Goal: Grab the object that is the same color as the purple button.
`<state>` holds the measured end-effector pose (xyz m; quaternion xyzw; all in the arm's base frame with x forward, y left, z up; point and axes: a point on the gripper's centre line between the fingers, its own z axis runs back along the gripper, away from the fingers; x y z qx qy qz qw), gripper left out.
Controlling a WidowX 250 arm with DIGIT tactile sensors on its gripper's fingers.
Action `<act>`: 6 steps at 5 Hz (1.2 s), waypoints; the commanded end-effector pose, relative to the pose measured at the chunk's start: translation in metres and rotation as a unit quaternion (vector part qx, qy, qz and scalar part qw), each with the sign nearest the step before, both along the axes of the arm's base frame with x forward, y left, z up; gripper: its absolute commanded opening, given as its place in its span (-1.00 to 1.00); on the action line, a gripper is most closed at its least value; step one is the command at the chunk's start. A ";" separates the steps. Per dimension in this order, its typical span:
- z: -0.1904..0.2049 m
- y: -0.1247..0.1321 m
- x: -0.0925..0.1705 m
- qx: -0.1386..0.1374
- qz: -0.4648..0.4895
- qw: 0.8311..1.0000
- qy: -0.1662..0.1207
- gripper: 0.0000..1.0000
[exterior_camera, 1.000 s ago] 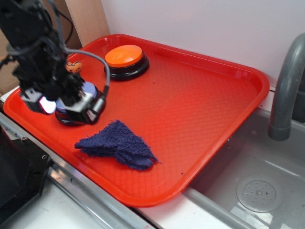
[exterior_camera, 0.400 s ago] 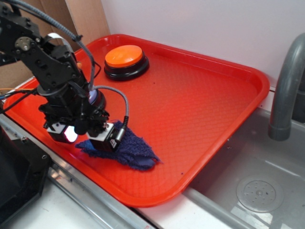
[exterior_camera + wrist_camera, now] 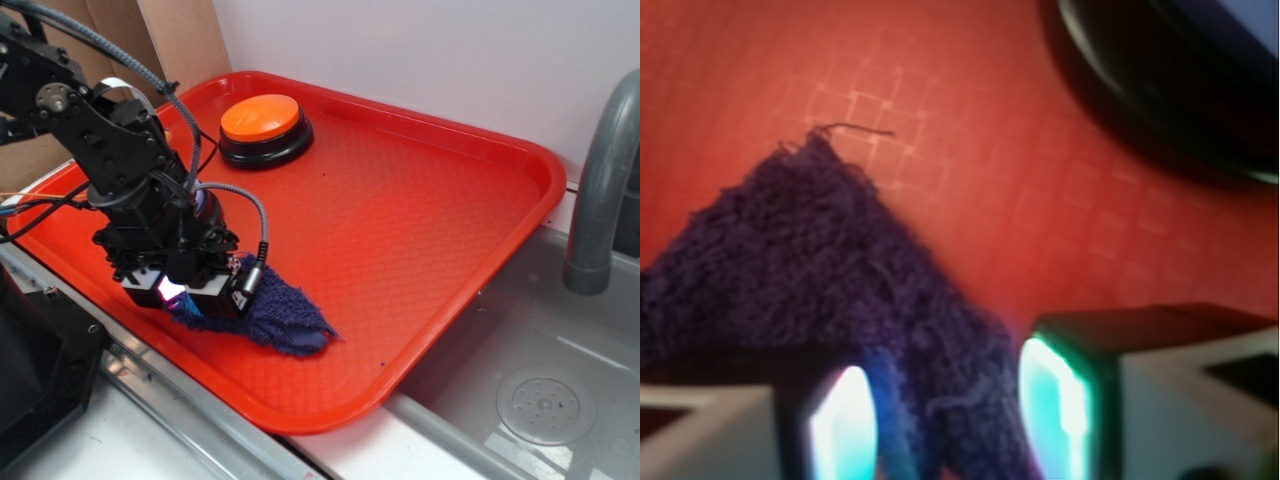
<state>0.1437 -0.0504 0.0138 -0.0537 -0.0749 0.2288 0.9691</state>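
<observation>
Gripper (image 3: 950, 425) down on the purple rag (image 3: 275, 310) — fingers (image 3: 1065, 400) spread either side of a fold, not yet clamped — red tray (image 3: 420, 210).

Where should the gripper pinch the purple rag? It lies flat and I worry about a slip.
Pinch the bunched ridge of the purple rag between the fingers, coming straight down from above. The gripper is over the rag's left end, where the soft pile rises enough to catch.
</observation>
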 end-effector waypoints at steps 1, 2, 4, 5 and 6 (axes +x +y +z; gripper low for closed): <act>-0.007 -0.005 0.001 0.005 -0.017 1.000 0.008 -1.00; -0.003 -0.010 0.004 0.006 -0.036 0.999 0.004 -1.00; 0.044 -0.008 0.016 0.026 -0.067 0.997 0.008 -1.00; 0.088 0.002 0.029 0.028 -0.063 0.998 0.006 -1.00; 0.126 0.008 0.041 0.027 -0.090 0.996 0.003 -1.00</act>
